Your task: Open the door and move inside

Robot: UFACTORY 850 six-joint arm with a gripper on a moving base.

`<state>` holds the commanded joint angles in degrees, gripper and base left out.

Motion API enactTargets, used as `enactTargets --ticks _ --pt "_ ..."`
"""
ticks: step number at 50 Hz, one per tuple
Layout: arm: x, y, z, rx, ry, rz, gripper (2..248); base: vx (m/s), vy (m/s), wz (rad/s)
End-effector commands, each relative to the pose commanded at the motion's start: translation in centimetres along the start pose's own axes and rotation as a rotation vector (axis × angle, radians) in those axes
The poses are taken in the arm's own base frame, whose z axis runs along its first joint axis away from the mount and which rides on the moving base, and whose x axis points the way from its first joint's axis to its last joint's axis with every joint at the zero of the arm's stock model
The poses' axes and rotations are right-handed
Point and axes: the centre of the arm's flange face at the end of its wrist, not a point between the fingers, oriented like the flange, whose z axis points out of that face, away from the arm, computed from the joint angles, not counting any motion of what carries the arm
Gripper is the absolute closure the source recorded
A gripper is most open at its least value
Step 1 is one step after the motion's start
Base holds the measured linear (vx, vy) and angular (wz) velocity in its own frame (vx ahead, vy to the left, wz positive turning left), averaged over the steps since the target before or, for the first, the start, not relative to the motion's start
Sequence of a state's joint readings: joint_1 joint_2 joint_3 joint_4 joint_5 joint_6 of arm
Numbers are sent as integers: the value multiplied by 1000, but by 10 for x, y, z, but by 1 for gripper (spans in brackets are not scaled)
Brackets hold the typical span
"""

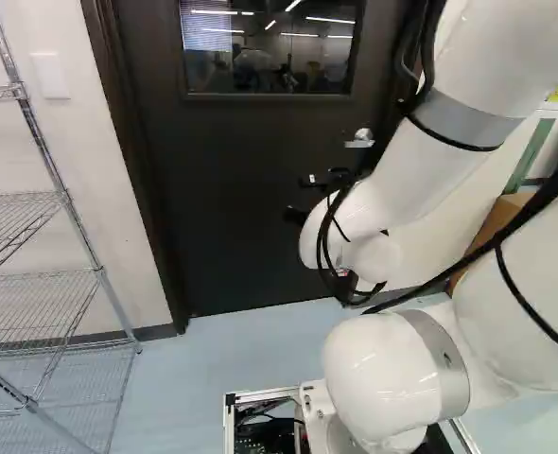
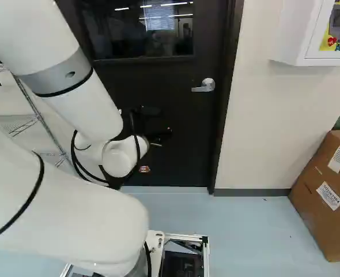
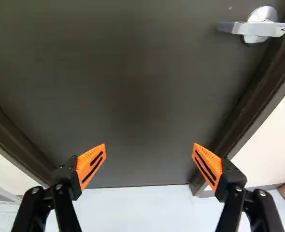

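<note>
One white arm [image 2: 101, 104] rises close by, filling the stretch from eight to eleven o'clock in the right base view. Under it, at six o'clock in the left base view, shows a metal frame [image 1: 260, 393] with dark parts inside. Wire shelving [image 1: 33, 307] stands at nine o'clock in the left base view, its feet on the pale blue floor [image 2: 245, 231]. A cardboard box [image 2: 323, 202] sits at four o'clock in the right base view, leaning a little, two white labels on it.

Farther on is the black gripper [image 2: 161, 133], ahead of the dark door [image 2: 153, 83]. In the wrist view the gripper [image 3: 149, 146] is wide open — orange pads [image 3: 91, 163] well apart, nothing gripped between them, the plain face of the door ahead.

The door fills twelve o'clock in both base views and sits closed in its brown frame [image 2: 226, 92]. Its silver lever handle [image 2: 204, 86] lies between one and two o'clock from the gripper in the right base view; the wrist view shows it ahead and off to one side, apart from both fingers. The lever lies level, pointing in toward the middle of the door. Above, at twelve o'clock, is a window [image 1: 270, 47] with bright streaks of light — beside the door, at two o'clock in the right base view, a white cabinet [image 2: 294, 32] hangs on the wall [image 2: 262, 127].
</note>
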<state>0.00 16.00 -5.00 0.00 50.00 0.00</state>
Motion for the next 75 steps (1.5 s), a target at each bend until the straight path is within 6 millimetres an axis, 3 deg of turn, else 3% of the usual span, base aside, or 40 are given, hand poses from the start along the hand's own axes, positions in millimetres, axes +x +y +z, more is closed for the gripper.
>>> enactTargets --ticks 30,75 --pt "2 1 5 -2 -2 1 3 0 0 0" --pt "31 17 46 -50 9 17 3 0 0 0"
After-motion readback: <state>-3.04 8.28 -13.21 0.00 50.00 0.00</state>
